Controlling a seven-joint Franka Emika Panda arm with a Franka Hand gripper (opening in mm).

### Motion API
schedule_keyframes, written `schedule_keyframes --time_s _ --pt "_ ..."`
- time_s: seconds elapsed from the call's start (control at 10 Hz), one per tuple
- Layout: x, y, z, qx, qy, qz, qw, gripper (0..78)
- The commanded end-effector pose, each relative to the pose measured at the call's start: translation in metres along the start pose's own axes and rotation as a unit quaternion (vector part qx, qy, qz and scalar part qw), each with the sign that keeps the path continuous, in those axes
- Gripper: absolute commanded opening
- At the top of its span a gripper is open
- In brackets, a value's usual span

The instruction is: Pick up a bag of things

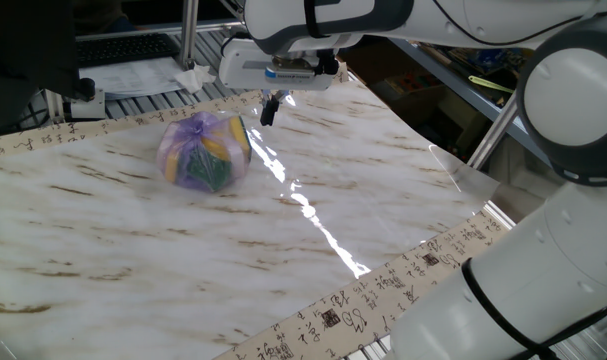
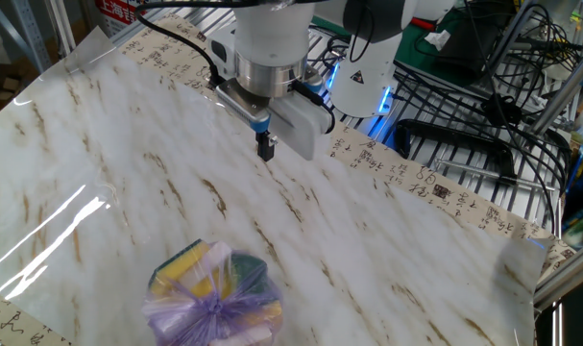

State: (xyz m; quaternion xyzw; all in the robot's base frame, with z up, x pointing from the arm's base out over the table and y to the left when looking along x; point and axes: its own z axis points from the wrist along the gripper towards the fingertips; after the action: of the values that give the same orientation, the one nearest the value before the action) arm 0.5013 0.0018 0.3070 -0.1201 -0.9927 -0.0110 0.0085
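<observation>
One bag point(image 1: 204, 151) to grab here, sitting on the marble-look table point(image 1: 383, 190) toward the far side in one fixed view. It's a roundish purple see-through thing with yellow and dark green stuff inside, bunched up at the top. The gripper point(image 1: 270, 108) hangs above the table just to the bag's right, not touching it, with nothing in it. The fingers look pressed together, only a thin dark tip showing.

From the other fixed view the bag point(image 2: 212, 293) is down at the near edge of the table point(image 2: 387, 250), and the gathered plastic shows at the front. The gripper point(image 2: 265, 147) is well apart from it here, pointing straight down, fingers together, empty.

My guess on handling: light, squishy, thin slippery film, and the contents will probably shift if squeezed. I'd open wide and either pinch the bunched neck or come down around the middle, gently so the plastic doesn't tear or squirt out sideways.
</observation>
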Motion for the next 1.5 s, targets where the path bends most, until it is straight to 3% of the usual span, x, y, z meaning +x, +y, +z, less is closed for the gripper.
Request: schedule_keyframes --time_s 0.1,0.7,1.0,1.4,1.5 --pt "-0.001 0.0 -0.001 -0.021 0.013 0.068 0.9974 0.0" --pt "-0.001 0.0 -0.001 -0.018 0.022 0.076 0.9966 0.0" --pt "-0.004 0.001 0.001 -0.029 0.019 0.07 0.997 0.0" --pt "-0.048 0.035 0.011 -0.007 0.014 0.096 0.9953 0.0" --pt "-0.05 0.037 0.011 -0.007 0.014 0.098 0.995 0.0"
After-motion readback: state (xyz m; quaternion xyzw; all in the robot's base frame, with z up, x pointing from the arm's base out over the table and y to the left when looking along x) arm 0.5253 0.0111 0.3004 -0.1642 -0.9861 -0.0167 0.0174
